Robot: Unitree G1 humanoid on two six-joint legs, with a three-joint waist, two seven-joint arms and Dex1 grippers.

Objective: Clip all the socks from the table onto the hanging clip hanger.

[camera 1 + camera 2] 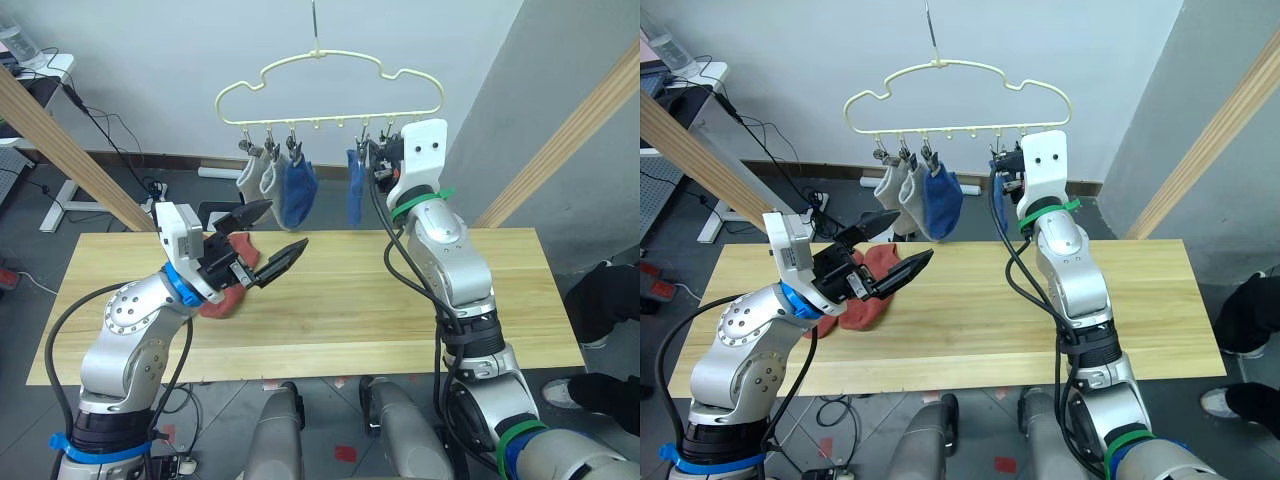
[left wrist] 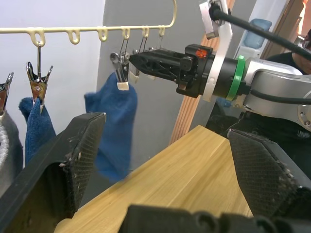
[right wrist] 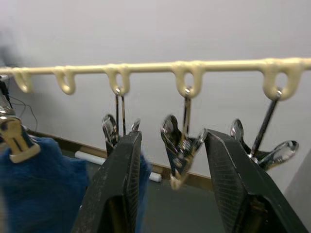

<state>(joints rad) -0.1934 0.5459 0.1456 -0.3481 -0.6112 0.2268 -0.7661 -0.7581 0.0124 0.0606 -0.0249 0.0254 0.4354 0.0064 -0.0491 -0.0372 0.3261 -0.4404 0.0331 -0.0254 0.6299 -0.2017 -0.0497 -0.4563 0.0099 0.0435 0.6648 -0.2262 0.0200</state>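
Observation:
The pale yellow clip hanger (image 1: pixel 330 75) hangs above the table's far edge. Two light grey socks (image 1: pixel 258 178) and a blue sock (image 1: pixel 297 192) are clipped at its left, and another blue sock (image 1: pixel 354 190) hangs nearer the middle. My right gripper (image 3: pixel 170 160) is raised to the bar, open, with a bare silver clip (image 3: pixel 181 145) between its fingers, just right of that blue sock. My left gripper (image 1: pixel 285 225) hovers wide open and empty over the left of the table (image 1: pixel 400 320). Rust-red socks (image 1: pixel 872 290) lie on the planks beneath it.
Slanted wooden beams stand at both sides (image 1: pixel 60 140) (image 1: pixel 570 130). Cables and a desk leg (image 1: pixel 70 200) lie on the floor behind the table's left. A person's legs and shoe (image 1: pixel 600 300) show at the right edge. Bare planks stretch right of the red socks.

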